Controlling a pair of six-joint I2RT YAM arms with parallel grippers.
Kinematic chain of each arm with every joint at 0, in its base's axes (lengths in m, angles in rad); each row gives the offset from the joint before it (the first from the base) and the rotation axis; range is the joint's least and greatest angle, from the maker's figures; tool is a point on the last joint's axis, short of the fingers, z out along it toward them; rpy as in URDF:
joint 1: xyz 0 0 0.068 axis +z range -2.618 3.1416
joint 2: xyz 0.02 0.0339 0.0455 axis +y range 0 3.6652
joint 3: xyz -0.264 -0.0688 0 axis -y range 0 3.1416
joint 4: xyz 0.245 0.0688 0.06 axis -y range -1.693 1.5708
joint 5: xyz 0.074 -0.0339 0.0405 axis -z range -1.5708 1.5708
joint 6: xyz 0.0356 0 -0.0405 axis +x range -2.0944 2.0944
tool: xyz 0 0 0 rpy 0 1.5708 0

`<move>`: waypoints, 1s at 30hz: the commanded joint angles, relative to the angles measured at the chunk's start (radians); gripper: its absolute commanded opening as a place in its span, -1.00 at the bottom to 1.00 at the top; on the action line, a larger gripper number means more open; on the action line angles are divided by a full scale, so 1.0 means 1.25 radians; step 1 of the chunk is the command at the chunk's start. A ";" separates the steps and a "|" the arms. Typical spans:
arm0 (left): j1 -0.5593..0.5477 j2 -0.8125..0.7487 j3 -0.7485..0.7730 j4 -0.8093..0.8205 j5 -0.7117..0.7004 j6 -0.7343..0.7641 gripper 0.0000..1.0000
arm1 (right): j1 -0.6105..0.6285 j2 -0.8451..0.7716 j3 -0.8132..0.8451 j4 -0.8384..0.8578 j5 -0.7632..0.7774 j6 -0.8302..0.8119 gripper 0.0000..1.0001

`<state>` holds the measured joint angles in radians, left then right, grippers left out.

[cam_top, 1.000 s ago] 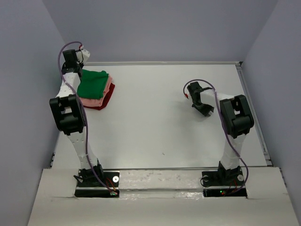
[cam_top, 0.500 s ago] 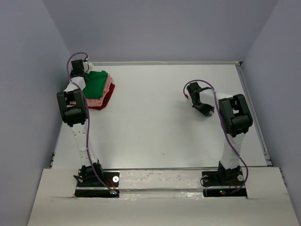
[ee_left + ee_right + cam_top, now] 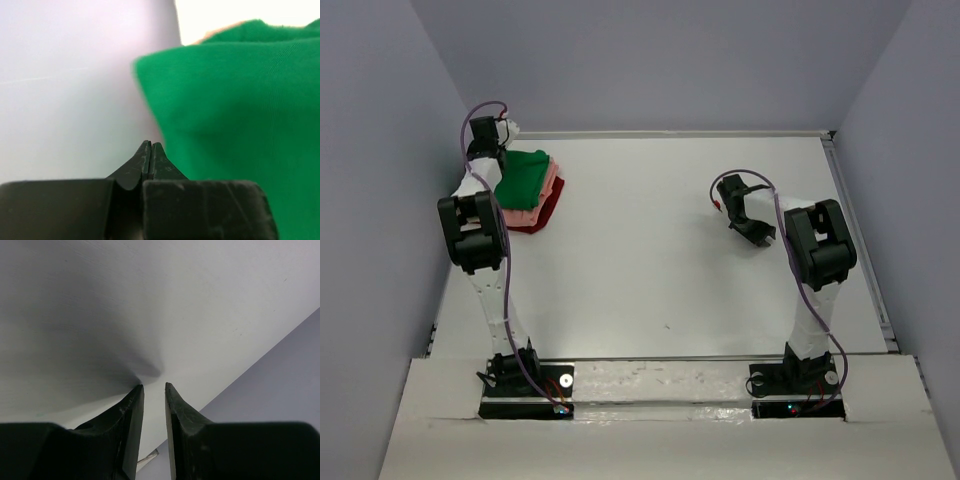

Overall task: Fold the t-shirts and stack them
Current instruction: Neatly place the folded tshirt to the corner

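Note:
Three folded t-shirts lie stacked at the far left of the table: the bright green one (image 3: pixel 525 178) on top, the salmon-pink one (image 3: pixel 549 193) under it, and the dark red one (image 3: pixel 546 215) at the bottom. My left gripper (image 3: pixel 492 152) is at the stack's far left corner, close to the left wall. In the left wrist view it (image 3: pixel 151 144) is shut and empty, with the green shirt (image 3: pixel 235 110) just to its right. My right gripper (image 3: pixel 728 190) hangs over bare table at the right. It (image 3: pixel 153 385) is open by a narrow gap and empty.
The left wall (image 3: pixel 380 200) stands close beside the left arm. A raised rim (image 3: pixel 670 133) runs along the table's far edge, and another (image 3: pixel 860 240) along its right edge. The right arm's elbow (image 3: pixel 818 245) is near that right edge.
My left arm has swung right, its wrist now closer to the stack's far left corner. The stack and my right arm have not moved.

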<state>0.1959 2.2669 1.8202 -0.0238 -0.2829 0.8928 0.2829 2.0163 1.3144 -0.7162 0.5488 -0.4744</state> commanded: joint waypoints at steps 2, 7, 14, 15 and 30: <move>-0.035 -0.203 -0.033 0.028 -0.011 0.007 -1.00 | 0.001 -0.013 -0.008 -0.003 -0.077 0.020 -0.40; -0.078 -0.264 -0.094 0.041 -0.017 0.011 -1.00 | 0.001 -0.029 -0.007 -0.001 -0.089 0.021 -0.40; -0.117 -0.253 -0.130 0.063 -0.039 0.007 -1.00 | 0.001 -0.048 -0.019 0.005 -0.104 0.024 -0.40; -0.121 -0.248 -0.130 0.064 -0.044 0.007 -1.00 | 0.001 -0.054 -0.024 0.005 -0.108 0.024 -0.40; -0.190 -0.114 -0.079 0.103 -0.090 -0.005 -1.00 | 0.001 -0.028 -0.026 0.006 -0.109 0.022 -0.43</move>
<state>-0.0025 2.1326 1.6695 0.0406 -0.3695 0.8993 0.2821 1.9697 1.2922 -0.7185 0.4576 -0.4671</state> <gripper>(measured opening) 0.014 0.289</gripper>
